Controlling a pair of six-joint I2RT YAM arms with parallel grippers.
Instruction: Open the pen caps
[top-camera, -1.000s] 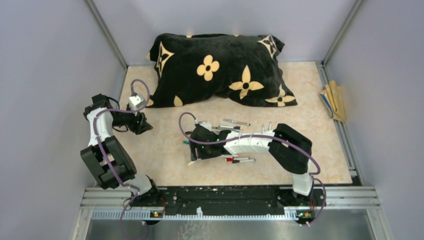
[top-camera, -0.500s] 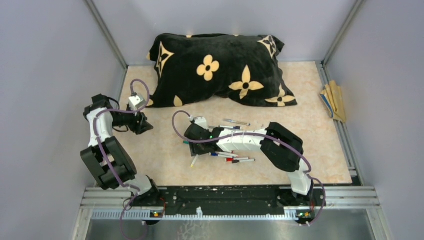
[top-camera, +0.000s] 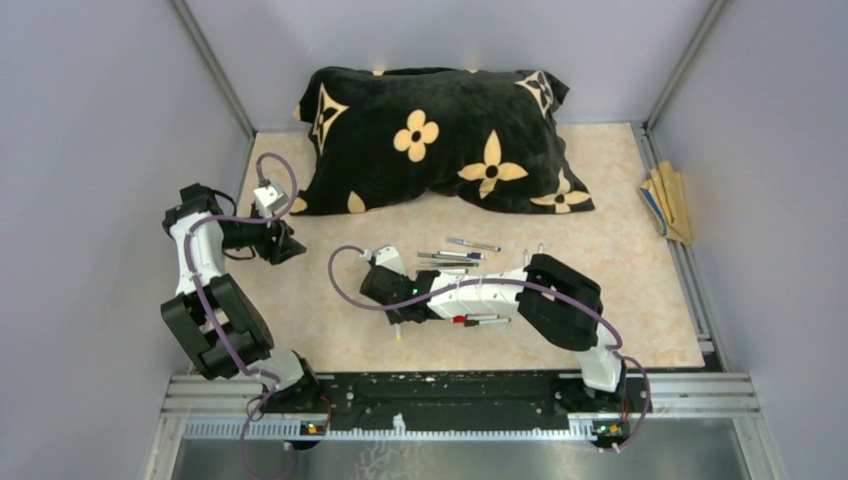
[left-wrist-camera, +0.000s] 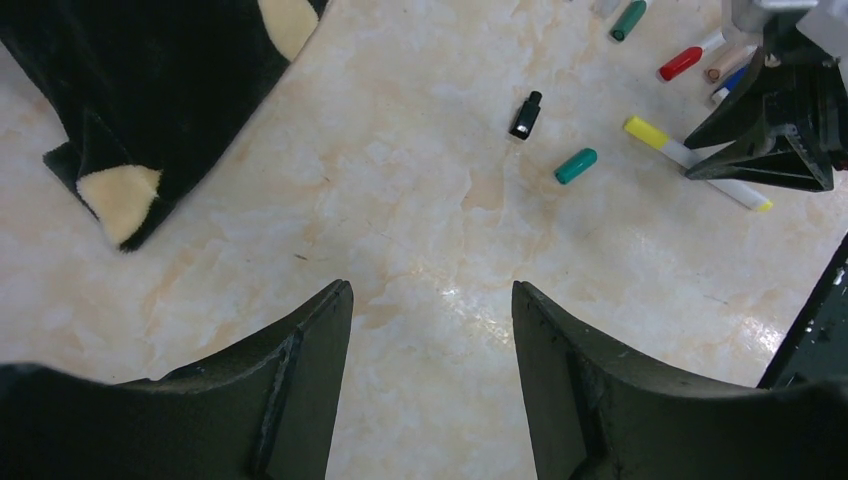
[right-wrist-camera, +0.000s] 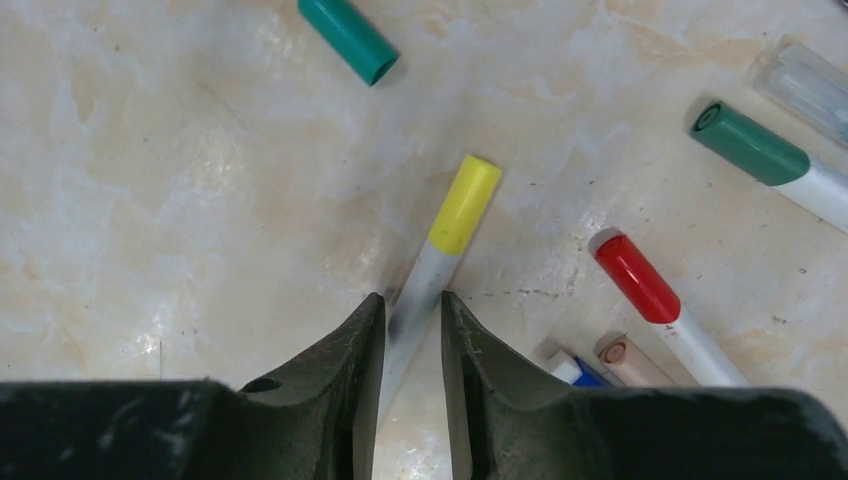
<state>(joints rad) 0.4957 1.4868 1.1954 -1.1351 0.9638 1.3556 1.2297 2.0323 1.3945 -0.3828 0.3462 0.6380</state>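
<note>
Pinching yellow pen (right-wrist-camera: 441, 250) by its barrel with right gripper (right-wrist-camera: 411, 300), bottom centre. Holding left gripper (left-wrist-camera: 430, 290) wide apart, empty; green cap (left-wrist-camera: 576, 166), black cap (left-wrist-camera: 525, 114) loose at upper right.

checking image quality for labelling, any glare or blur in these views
Left wrist: small glare patch on the table; right wrist: yellow-capped pen sharp at the cap, barrel soft and shadowed inside the right gripper; top external: evenly lit.

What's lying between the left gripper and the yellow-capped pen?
Left wrist view: bare table from the left gripper to the yellow-capped pen, except a loose green cap just beside that line near the pen; a black cap lies farther off.
</note>
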